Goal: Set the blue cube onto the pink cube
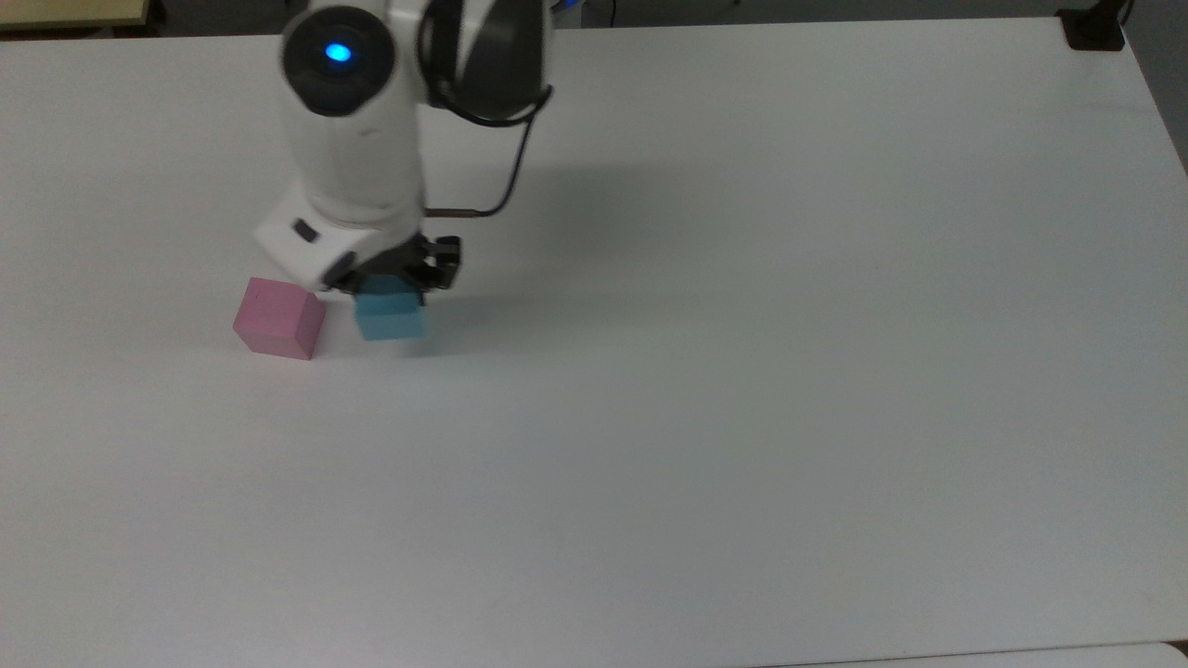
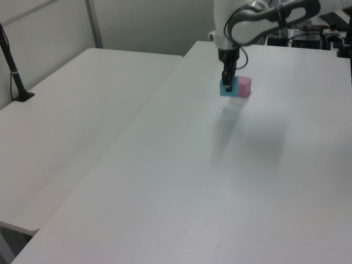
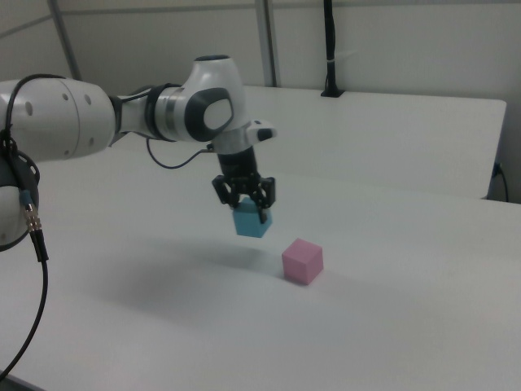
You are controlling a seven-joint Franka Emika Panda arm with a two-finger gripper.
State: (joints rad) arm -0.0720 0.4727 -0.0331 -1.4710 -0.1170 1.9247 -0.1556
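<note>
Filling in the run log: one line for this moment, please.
phase: carry | claw: shut on blue cube, lifted off table | pink cube: on table, bare top

No readable text, labels, brands, numbers or signs anywhere. The blue cube, the pink cube, the arm and the table all have plain, unmarked surfaces.
</note>
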